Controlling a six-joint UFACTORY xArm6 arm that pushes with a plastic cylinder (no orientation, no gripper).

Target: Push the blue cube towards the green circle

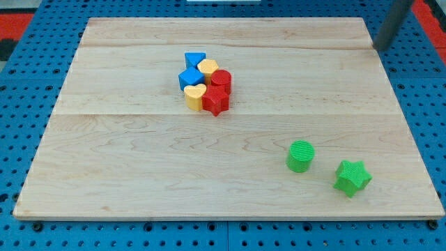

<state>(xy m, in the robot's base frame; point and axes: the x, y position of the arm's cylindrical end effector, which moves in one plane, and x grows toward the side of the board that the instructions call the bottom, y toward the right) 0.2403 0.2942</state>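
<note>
The blue cube (189,77) sits on the left side of a tight cluster near the board's upper middle. The green circle (300,155), a short cylinder, stands at the lower right, far from the cube. My tip (378,47) is at the board's upper right edge, well away from all blocks, to the right of the cluster and above the green circle.
The cluster also holds a blue triangle (195,59), a yellow hexagon (208,68), a red cylinder (221,80), a yellow heart (196,97) and a red star (216,102). A green star (352,177) lies right of the green circle. The wooden board (139,174) rests on blue pegboard.
</note>
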